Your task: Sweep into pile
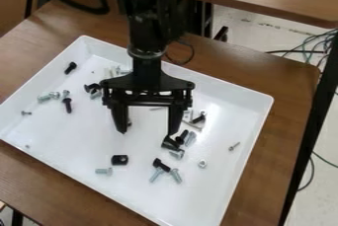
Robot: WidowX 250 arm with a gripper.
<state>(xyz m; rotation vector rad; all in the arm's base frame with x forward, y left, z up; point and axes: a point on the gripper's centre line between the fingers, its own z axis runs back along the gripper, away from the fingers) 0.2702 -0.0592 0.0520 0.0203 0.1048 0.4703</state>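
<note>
Loose metal bolts + screws are lying scattered in the white rectangular plastic tray (pixel 224 84), pointing mixed ways. At the tray's view-left part, a black metal bolt (pixel 67 105) is pointing head-up in view, long axis approx. vertical; nr the tray's far-left corner another black bolt (pixel 70 67) is lying aslant. Toward the tray's near edge, a short silver metal bolt (pixel 104 171) is lying crosswise, head to view right, w/ a black squarish piece (pixel 119 160) sitting just beyond. Nr the tray's view-right wall, a small silver screw (pixel 233 146) is lying slantwise.

Tray walls are rising all round; open floor is stretching btwn the view-left bolts & the black piece, also toward the tray's near-right corner.

Black two-finger gripper (pixel 147 132) is hanging over the tray's middle, pointing down, fingers spreading wide apart w/ nothing btwn tips. View-right tip is hovering at or just above a dark stubby piece (pixel 170 144); contact's prob. unclear from this angle.
</note>
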